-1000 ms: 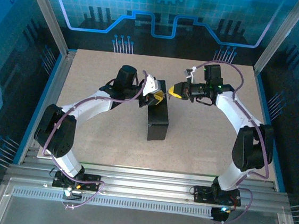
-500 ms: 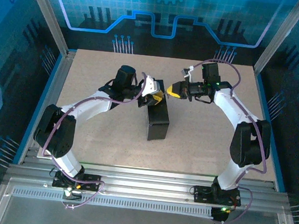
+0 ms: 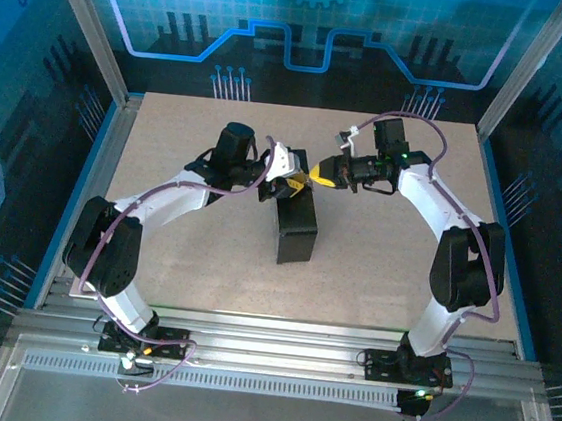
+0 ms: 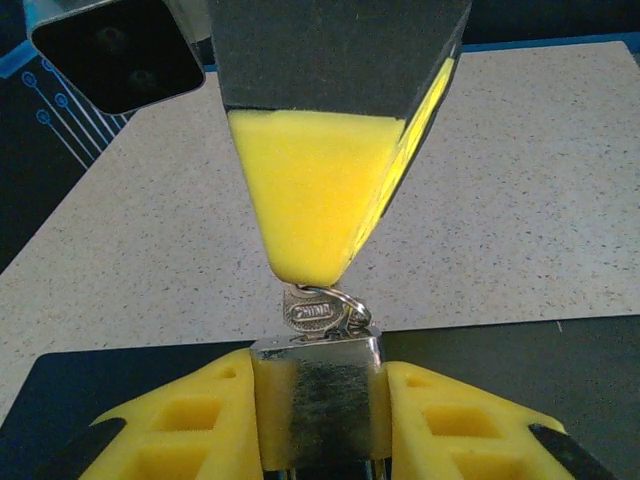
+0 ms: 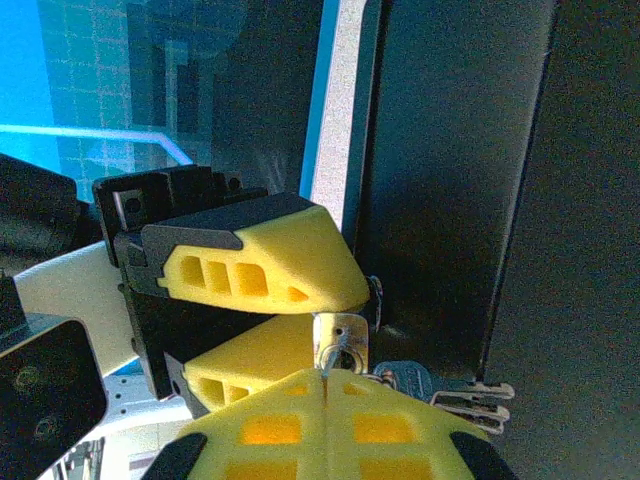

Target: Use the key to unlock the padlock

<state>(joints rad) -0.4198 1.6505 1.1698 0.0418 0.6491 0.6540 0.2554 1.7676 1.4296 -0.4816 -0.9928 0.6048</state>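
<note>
In the left wrist view the tiny silver padlock [image 4: 317, 395] is clamped between my left gripper's yellow fingers [image 4: 190, 425]. A silver key [image 4: 312, 314] stamped CHINA stands in the lock's end face, its ring beside it. The right gripper's yellow fingertip [image 4: 315, 200] comes down onto that key. In the right wrist view my right gripper [image 5: 325, 378] is shut on the key, right against the padlock [image 5: 340, 332]. Seen from above, the left gripper [image 3: 292, 184] and right gripper [image 3: 317, 177] meet over the far end of the dark box [image 3: 297, 234].
Spare keys [image 5: 468, 392] hang off the ring to the right of the lock. The box stands at the middle of the speckled table [image 3: 387, 252]. Metal frame posts and blue panels close in the sides and back.
The right gripper has moved left, closing the gap to the left gripper and the padlock. The left arm and the box have stayed put.
</note>
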